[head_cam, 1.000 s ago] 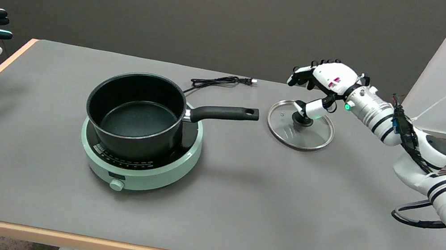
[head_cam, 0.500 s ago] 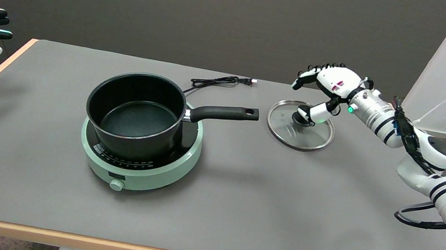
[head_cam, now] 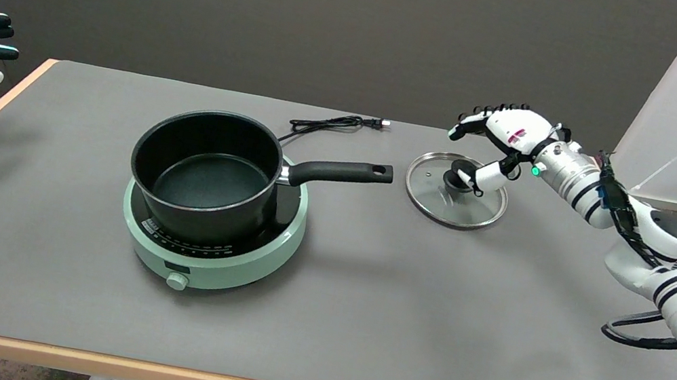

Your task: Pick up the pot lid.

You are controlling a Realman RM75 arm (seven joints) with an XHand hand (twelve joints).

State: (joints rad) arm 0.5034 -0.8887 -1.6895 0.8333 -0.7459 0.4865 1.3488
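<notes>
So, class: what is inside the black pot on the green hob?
Nothing shows inside the pot: its dark base lies bare. The near inner wall is hidden by the rim. The glass lid lies apart on the table.

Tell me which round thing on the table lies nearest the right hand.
The glass pot lid, lying flat directly under the right hand. The black pot and green hotplate sit farther left.

1. Hotplate (head_cam: 209,249) sits on the worktop (head_cam: 356,330), left of centre.
2. Pot (head_cam: 206,173) stands on the hotplate, handle (head_cam: 341,172) pointing right.
3. Pot lid (head_cam: 456,190) lies flat on the worktop, right of the handle tip.
4. Power cord (head_cam: 336,123) lies behind the pot.
5. Right hand (head_cam: 503,142) is above the lid's far right side.
</notes>
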